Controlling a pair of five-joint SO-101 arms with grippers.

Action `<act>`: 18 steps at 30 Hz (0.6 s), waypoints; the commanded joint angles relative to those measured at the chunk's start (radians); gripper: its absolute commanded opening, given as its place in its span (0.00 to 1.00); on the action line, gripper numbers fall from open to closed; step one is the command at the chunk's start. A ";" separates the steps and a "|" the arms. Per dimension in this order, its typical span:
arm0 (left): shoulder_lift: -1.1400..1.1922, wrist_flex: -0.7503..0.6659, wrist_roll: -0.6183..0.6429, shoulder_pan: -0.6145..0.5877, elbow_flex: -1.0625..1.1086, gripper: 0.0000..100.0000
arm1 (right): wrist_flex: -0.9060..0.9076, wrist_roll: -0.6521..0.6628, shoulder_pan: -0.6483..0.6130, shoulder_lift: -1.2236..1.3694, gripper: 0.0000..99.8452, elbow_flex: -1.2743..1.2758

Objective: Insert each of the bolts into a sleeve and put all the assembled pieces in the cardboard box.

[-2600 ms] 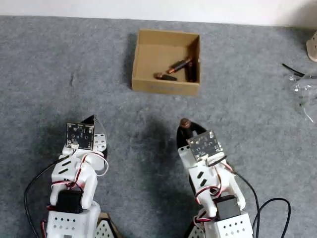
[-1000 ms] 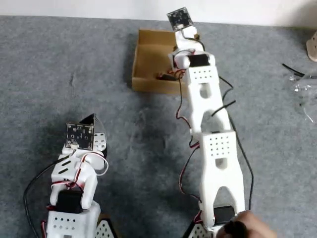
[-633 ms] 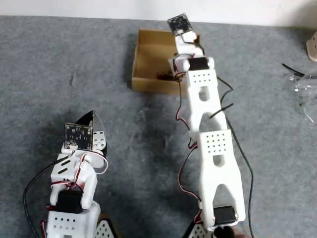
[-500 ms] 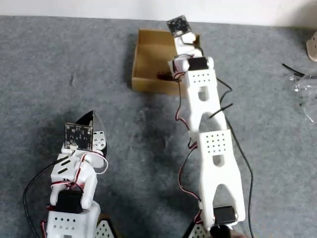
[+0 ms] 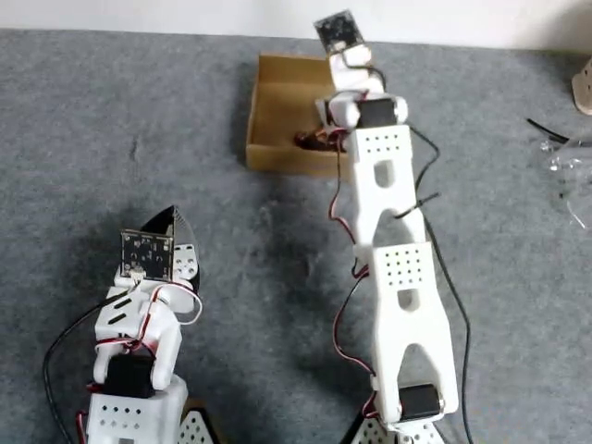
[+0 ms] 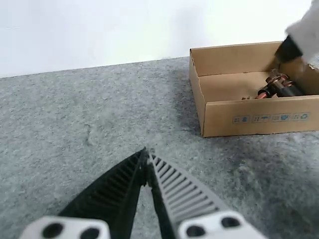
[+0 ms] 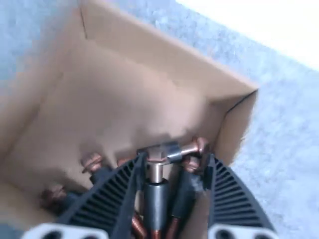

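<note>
Stretched forward from its earlier spot beside the other arm, the right claw [image 7: 175,160] now hangs spread over a corner of the cardboard box [image 7: 144,52]. The assembled pieces [image 7: 164,149] lie in the box just beneath and between its fingers. Farther back, the left claw [image 6: 147,155] is pressed together above the desk [image 6: 65,124].

I count two grippers: my left gripper [image 6: 147,159] and my right gripper [image 7: 174,159]. One cardboard box [image 5: 287,159] sits under the right one. Near its tips I see at least three copper bolt heads [image 7: 92,162]; the whole pile I can't count.
</note>
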 commanded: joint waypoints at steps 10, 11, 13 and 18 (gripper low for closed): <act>-0.005 -0.021 -0.003 0.018 0.021 0.00 | 0.357 0.006 -0.035 -0.259 0.16 -0.189; -0.005 -0.021 -0.003 0.018 0.021 0.00 | 0.384 0.006 -0.042 -0.285 0.16 -0.189; -0.004 -0.021 -0.003 0.018 0.021 0.00 | 0.443 0.006 -0.073 -0.346 0.16 -0.189; -0.004 -0.021 -0.003 0.018 0.021 0.00 | 0.481 -0.005 -0.111 -0.493 0.16 -0.189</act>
